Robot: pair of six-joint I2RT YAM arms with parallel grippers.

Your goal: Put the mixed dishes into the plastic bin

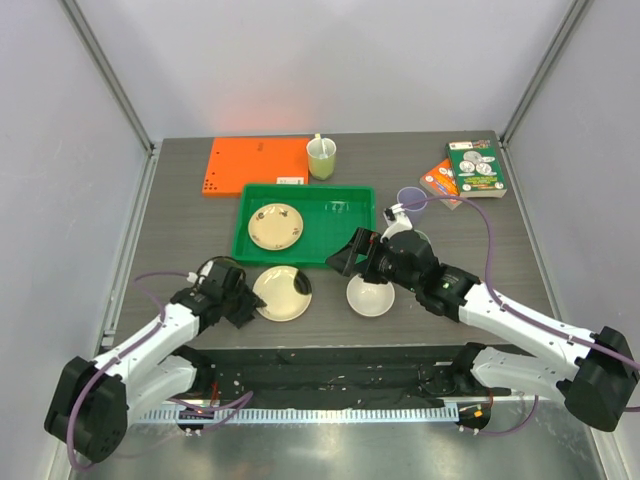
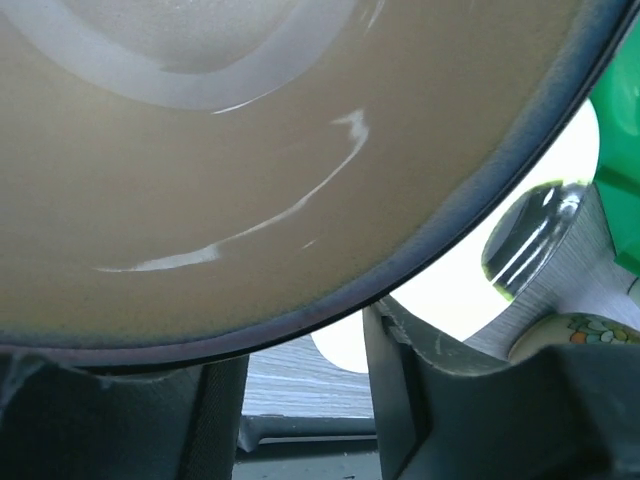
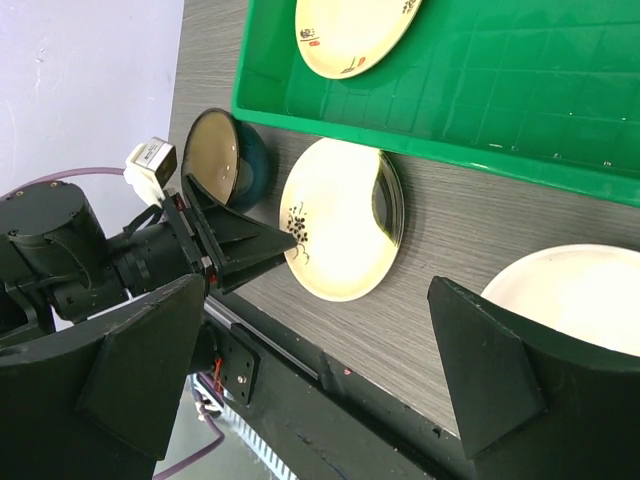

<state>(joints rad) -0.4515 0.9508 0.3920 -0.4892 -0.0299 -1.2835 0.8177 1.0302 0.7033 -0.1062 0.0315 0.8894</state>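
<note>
Right wrist view: brown bowl (image 3: 218, 160) upright on table, left gripper (image 1: 240, 305) beside it, just outside green bin (image 3: 500, 90). Right gripper (image 3: 315, 360) jaws spread wide, empty, above white bowl (image 3: 575, 295).

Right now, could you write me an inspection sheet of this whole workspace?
Surface: dark grey wood-grain table.
Job's things: one cream plate in the green tray; second plate, white bowl and lavender cup on the table outside it; brown bowl standing upright.
Clutter: yellow-green cup with spoon, orange board, green box, orange packet along the far edge.
Grippers: left gripper closing at the second plate's edge; right gripper wide open beside the white bowl.
Cables: purple cables loop off both arms; the right one arcs near the lavender cup.
Surroundings: pale walls; nothing else seen.
</note>
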